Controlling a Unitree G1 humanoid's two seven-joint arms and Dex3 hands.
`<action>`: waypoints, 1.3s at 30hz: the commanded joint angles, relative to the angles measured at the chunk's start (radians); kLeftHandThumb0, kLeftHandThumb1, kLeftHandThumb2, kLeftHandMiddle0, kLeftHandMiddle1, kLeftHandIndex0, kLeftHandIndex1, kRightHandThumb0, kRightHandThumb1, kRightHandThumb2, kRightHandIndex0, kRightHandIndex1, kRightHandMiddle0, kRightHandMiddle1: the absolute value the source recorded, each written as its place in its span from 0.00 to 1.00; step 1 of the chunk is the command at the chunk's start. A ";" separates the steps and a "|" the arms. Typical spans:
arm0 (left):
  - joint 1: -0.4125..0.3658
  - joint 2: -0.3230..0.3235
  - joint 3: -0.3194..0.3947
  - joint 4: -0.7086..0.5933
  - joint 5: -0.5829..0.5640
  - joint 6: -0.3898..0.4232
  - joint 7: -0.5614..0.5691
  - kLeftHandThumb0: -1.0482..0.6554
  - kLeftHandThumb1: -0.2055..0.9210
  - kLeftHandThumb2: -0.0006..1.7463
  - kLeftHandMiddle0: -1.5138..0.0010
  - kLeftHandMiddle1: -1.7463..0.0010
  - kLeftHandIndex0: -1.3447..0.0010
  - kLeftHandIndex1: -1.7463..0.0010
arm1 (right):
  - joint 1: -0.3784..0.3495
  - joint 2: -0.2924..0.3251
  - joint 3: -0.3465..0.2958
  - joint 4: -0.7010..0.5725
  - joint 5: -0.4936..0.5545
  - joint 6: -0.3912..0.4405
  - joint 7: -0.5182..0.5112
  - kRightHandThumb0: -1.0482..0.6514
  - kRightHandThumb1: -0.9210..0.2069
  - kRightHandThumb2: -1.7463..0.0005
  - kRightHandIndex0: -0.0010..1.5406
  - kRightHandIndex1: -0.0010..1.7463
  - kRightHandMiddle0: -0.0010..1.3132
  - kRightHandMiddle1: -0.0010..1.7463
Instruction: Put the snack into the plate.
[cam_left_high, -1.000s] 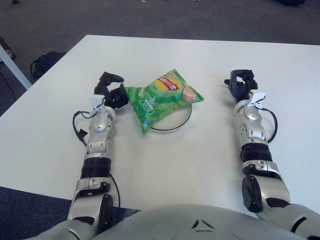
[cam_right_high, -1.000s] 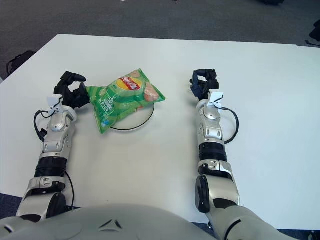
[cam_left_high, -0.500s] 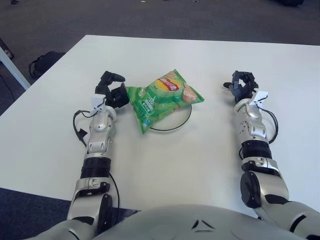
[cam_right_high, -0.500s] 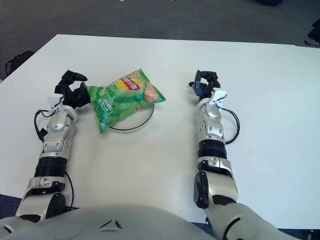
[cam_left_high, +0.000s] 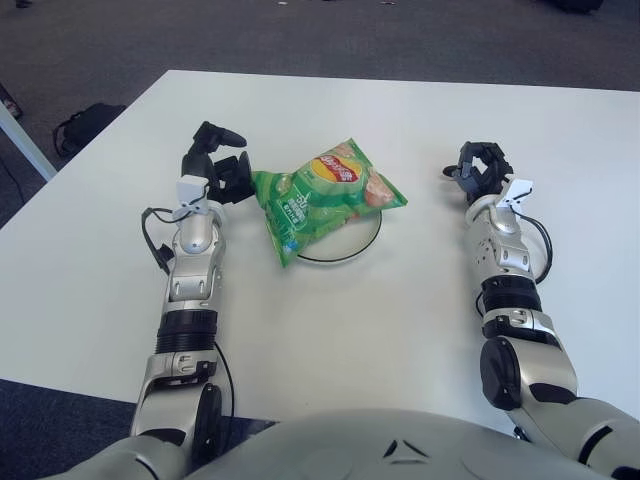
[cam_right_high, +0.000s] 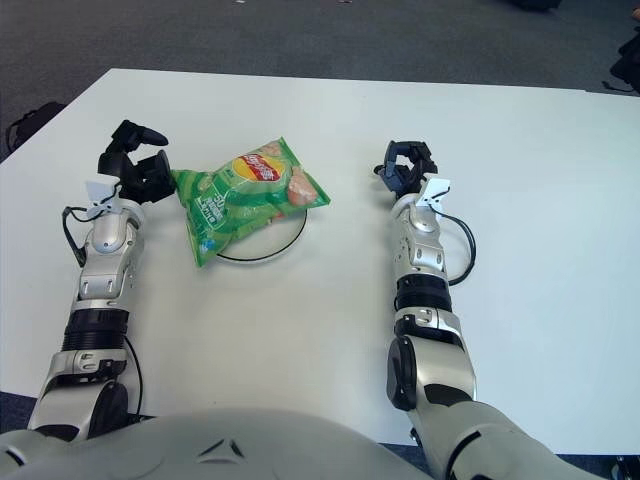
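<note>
Our left hand (cam_left_high: 218, 170) sits just beside the left end of the green crinkly foil snack bag (cam_left_high: 322, 195), fingers nearly closed, gripping nothing. Snack bag lies on the round white black-rimmed plate (cam_left_high: 355, 243), overhanging its left rim, mid white table (cam_left_high: 330, 320). Our right hand (cam_left_high: 479, 172) shows right of plate, fingers curled, empty.

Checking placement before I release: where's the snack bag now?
The snack bag lies across the plate, overhanging its left rim, just right of the left hand.
</note>
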 joint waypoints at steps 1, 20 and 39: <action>-0.026 0.007 -0.003 -0.008 0.026 -0.018 0.027 0.36 0.61 0.64 0.20 0.00 0.64 0.00 | 0.026 0.002 0.013 0.036 -0.009 0.029 0.009 0.39 0.24 0.49 0.32 0.90 0.28 1.00; -0.066 0.012 0.007 -0.027 -0.016 0.032 0.004 0.36 0.60 0.64 0.22 0.00 0.64 0.00 | 0.082 -0.017 0.109 0.068 -0.114 -0.057 0.044 0.38 0.27 0.47 0.38 0.96 0.29 1.00; -0.130 0.025 0.048 0.030 -0.146 0.123 -0.068 0.37 0.64 0.61 0.21 0.00 0.66 0.00 | 0.075 -0.038 0.143 0.221 -0.156 -0.252 0.065 0.36 0.39 0.37 0.52 1.00 0.37 1.00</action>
